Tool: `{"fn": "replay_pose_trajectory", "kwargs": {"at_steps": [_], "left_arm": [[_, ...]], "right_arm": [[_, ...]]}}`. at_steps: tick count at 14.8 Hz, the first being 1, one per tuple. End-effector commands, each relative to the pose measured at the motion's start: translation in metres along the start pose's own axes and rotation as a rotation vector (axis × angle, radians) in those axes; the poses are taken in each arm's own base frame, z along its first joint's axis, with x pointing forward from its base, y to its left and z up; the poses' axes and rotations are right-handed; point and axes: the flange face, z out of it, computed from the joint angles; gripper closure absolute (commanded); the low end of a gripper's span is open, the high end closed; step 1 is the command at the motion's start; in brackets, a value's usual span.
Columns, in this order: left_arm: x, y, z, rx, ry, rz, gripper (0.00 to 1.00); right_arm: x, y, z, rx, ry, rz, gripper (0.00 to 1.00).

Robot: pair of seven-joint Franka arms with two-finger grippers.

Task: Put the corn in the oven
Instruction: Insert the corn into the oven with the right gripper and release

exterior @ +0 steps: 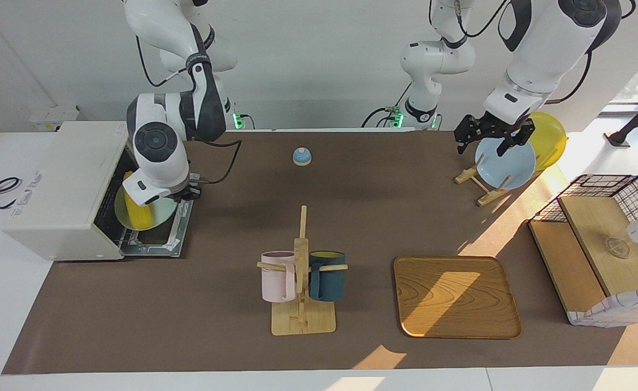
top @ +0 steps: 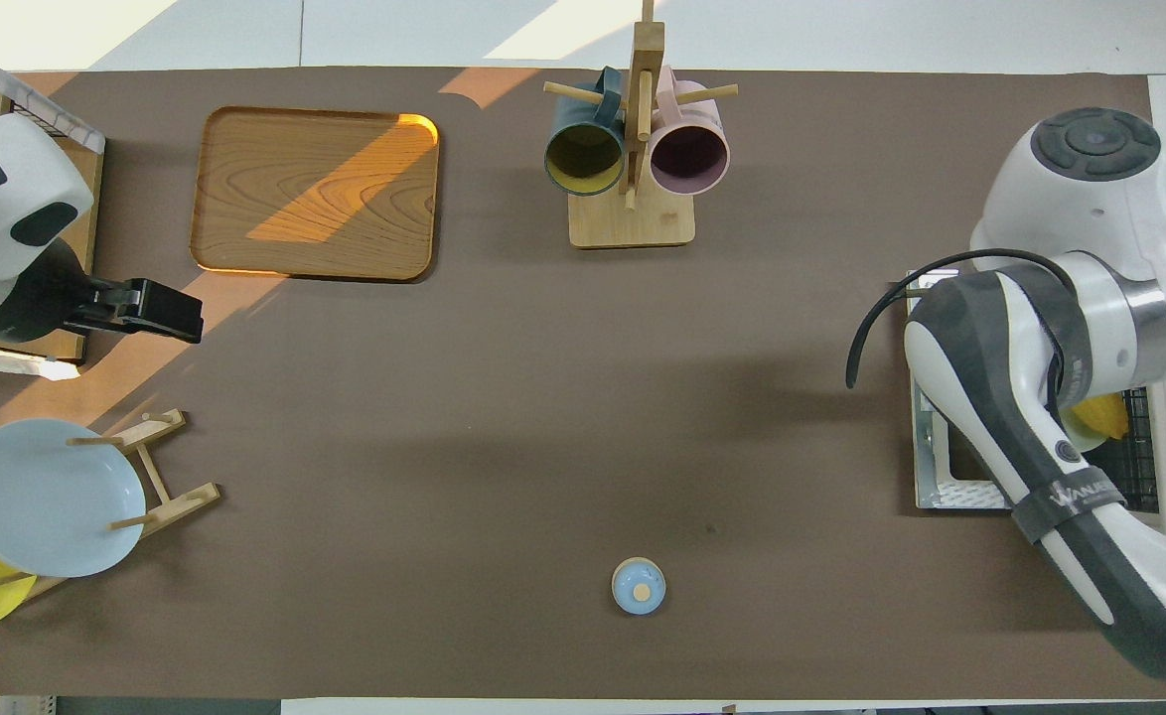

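Your corn lies on a pale green plate at the oven mouth, over its dropped door. The right pincer is clenched on the plate's rim, so you're mid-insertion. Next, slide the plate level onto the rack, then let go. The left pincer waits released over the table between the blue plate and the wooden tray.

Bright yellow plastic corn cob lies on a pale green round plate; the boxy metal toaster oven is white, the table brown.
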Motion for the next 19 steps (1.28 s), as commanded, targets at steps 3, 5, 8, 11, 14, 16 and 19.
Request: {"fn": "replay_pose_trajectory", "kwargs": {"at_steps": [3, 5, 8, 11, 14, 16, 19], "left_arm": [[-0.002, -0.004, 0.009, 0.017, -0.014, 0.008, 0.0], [-0.003, -0.004, 0.007, 0.018, -0.014, 0.009, 0.0], [-0.009, -0.003, -0.003, 0.02, 0.006, 0.01, 0.0], [-0.008, -0.004, -0.004, 0.02, 0.012, 0.006, 0.0], [-0.009, -0.007, -0.003, 0.019, 0.007, -0.004, 0.0], [-0.009, -0.011, -0.004, 0.019, 0.007, -0.012, 0.0], [-0.009, -0.011, -0.004, 0.019, 0.008, -0.014, 0.0]], "right_arm": [[-0.007, 0.042, 0.03, 0.019, 0.021, -0.045, 1.0], [-0.01, 0.049, 0.047, 0.029, 0.046, -0.073, 1.0], [-0.013, 0.055, 0.057, 0.036, 0.059, -0.076, 1.0], [-0.012, 0.062, 0.059, 0.04, 0.057, -0.067, 1.0], [-0.01, 0.062, 0.057, 0.042, 0.075, -0.068, 0.93], [-0.006, 0.056, 0.05, 0.048, 0.086, -0.072, 0.8], [-0.003, 0.052, 0.034, 0.046, 0.096, -0.076, 0.78]]}}
